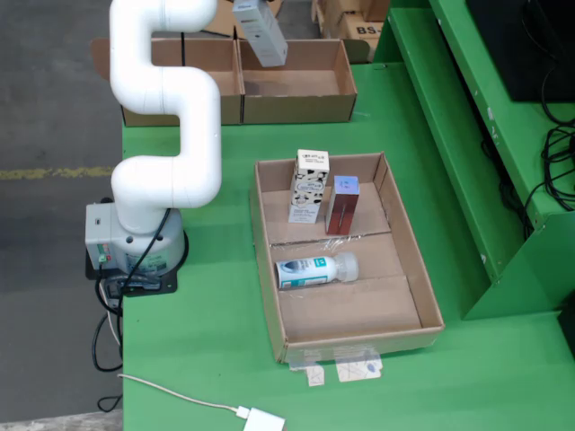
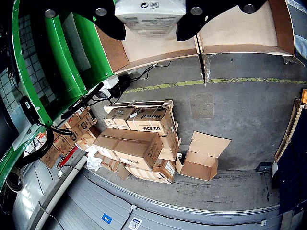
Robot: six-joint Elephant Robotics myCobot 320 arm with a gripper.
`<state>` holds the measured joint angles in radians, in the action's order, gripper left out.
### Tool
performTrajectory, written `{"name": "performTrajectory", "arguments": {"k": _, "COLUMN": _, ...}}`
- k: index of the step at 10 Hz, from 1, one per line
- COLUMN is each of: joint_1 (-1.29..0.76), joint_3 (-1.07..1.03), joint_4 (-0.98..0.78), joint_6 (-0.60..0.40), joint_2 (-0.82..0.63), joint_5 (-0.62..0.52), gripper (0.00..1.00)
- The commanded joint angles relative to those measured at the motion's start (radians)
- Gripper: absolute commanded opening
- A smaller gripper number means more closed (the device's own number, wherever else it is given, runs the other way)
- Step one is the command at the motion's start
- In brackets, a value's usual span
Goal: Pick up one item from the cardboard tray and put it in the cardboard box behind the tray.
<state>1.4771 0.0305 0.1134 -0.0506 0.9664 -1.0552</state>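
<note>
Looking through the fixed view, I see the white arm (image 1: 166, 117) rising from its base at the left edge of the green worktop (image 1: 207, 341) and curling up out of the top of the picture. A white carton (image 1: 260, 31) hangs tilted in the air near the far edge of the worktop, above the right one of two cardboard boxes (image 1: 296, 85) that stand side by side there. From the view riding on the gripper (image 2: 150, 19), I can see the black fingers (image 2: 108, 21) pressed against both sides of that same white carton, so the gripper is pinching it; the open cardboard box shows just beyond, and past it a grey floor with stacked brown cartons (image 2: 139, 141). Back in the fixed view, the cardboard tray (image 1: 409, 269) sits in the middle of the worktop, closer to the right edge. In its far compartment a black-and-white patterned carton (image 1: 308, 187) stands upright, just beside a dark red box (image 1: 343, 205) on its right. In the middle compartment a white bottle (image 1: 314, 269) with a teal label lies on its side. A white cable and plug (image 1: 260, 419) lie at the near edge.
</note>
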Motion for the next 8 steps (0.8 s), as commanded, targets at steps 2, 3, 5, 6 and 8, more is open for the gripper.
{"name": "performTrajectory", "arguments": {"k": 2, "joint_1": 0.006, "joint_3": -0.031, "joint_4": 0.011, "joint_6": 0.004, "joint_2": -0.052, "joint_5": 0.010, "gripper": 0.00}}
{"name": "performTrajectory", "arguments": {"k": 3, "joint_1": 0.006, "joint_3": -0.031, "joint_4": 0.011, "joint_6": 0.004, "joint_2": -0.052, "joint_5": 0.010, "gripper": 0.00}}
{"name": "performTrajectory", "arguments": {"k": 5, "joint_1": 0.006, "joint_3": -0.031, "joint_4": 0.011, "joint_6": 0.004, "joint_2": -0.052, "joint_5": 0.010, "gripper": 0.00}}
{"name": "performTrajectory", "arguments": {"k": 6, "joint_1": 0.006, "joint_3": -0.031, "joint_4": 0.011, "joint_6": 0.004, "joint_2": -0.052, "joint_5": 0.010, "gripper": 0.00}}
{"name": "performTrajectory", "arguments": {"k": 8, "joint_1": 0.006, "joint_3": -0.031, "joint_4": 0.011, "joint_6": 0.004, "joint_2": -0.052, "joint_5": 0.010, "gripper": 0.10}}
